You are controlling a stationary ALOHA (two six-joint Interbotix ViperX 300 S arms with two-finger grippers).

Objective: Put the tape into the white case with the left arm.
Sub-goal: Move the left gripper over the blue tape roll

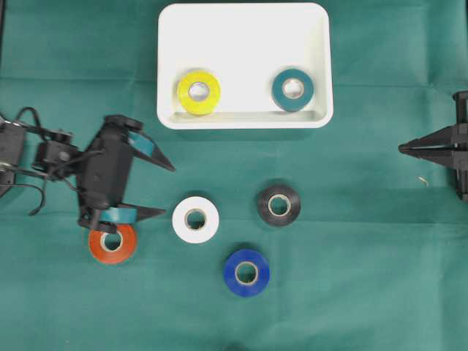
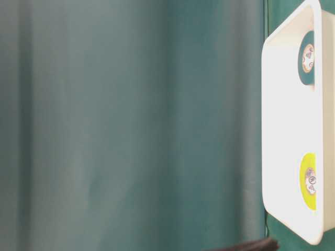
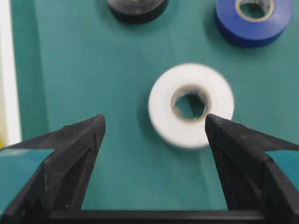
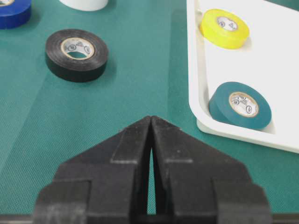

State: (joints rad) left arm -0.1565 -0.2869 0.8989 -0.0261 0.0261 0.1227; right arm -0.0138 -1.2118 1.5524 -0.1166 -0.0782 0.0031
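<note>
White tape (image 3: 191, 105) lies just ahead of our empty left pincer (image 1: 164, 190), whose tips stand apart. We judge the white roll (image 1: 112, 243), right beside one tip, risks a knock if we swing wide.

Left gripper (image 1: 169, 191) jaws spread wide; right gripper (image 1: 401, 148) jaws apparently closed.

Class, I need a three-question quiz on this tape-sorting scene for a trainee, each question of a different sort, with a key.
1. True or false: the white case holds two tape rolls.
2. Which roll lies just ahead of the open left gripper? A) white tape roll B) blue tape roll C) black tape roll
3. Fill in: the right gripper is ____.

Key: 1 true, the yellow tape roll and the teal tape roll; 2 A; 3 shut.
</note>
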